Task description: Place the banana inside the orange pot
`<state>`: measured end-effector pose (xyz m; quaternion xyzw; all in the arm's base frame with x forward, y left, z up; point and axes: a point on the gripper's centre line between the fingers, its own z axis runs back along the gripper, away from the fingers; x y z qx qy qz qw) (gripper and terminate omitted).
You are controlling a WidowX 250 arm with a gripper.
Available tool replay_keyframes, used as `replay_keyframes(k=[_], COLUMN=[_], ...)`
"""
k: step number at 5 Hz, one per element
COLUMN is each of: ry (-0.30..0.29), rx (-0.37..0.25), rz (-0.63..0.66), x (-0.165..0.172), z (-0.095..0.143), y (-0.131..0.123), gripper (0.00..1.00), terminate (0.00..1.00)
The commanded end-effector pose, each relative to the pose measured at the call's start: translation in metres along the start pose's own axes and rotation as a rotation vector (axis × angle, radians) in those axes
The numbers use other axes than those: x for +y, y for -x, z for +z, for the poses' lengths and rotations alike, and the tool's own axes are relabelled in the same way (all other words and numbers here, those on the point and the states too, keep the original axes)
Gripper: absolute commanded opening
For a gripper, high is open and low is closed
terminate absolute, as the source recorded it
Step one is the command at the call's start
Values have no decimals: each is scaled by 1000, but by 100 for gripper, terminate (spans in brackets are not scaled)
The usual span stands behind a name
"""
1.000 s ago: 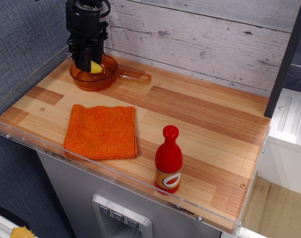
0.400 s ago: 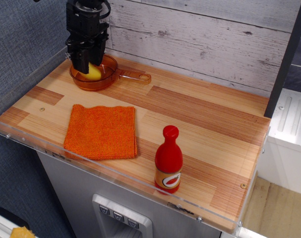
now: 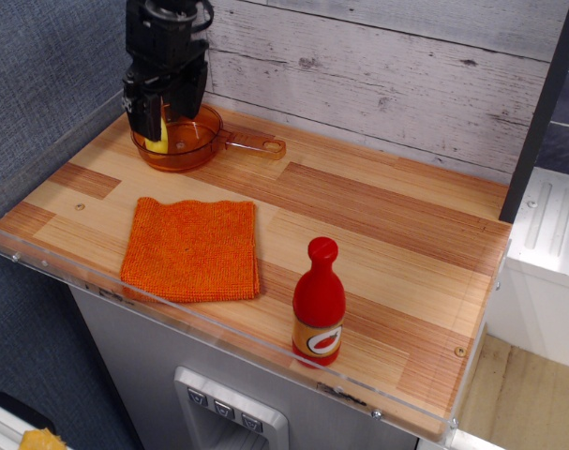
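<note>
Since the earlier frames our gripper (image 3: 158, 120) has drifted toward the left rim of the pot, while the cloth and bottle have stayed put.

We work over a wooden counter (image 3: 378, 225) with a clear plastic lip along its front and right edges. Near the front-left corner lies the orange square cloth (image 3: 192, 247); toward the front edge, right of centre, stands the red sauce bottle (image 3: 319, 302), well apart from our work.

At the back-left corner sits the orange pot (image 3: 186, 141), its long handle pointing right along the back edge. Our black gripper hangs over the pot's left side and hides much of it. The banana (image 3: 158, 138) shows only as a small yellow patch below the fingers, inside the pot near its left wall. We cannot tell whether the fingers grip it or have let go, since the black housing covers them.

To finish well, we judge we should make sure the banana rests fully on the pot floor, part the fingers wide, then rise straight up so nothing drags the light pot or tips the banana over the rim.
</note>
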<state>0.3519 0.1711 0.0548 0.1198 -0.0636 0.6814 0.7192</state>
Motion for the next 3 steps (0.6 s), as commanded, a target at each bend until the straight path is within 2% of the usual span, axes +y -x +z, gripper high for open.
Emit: replay_keyframes(k=[1, 2, 3], ry=[68, 78, 82], rx=[-156, -199, -246], rz=[-105, -294, -526], x=[8, 26, 38], z=[54, 64, 75], y=[-14, -13, 1], gripper=[100, 100, 100], terminate=[0, 0, 100])
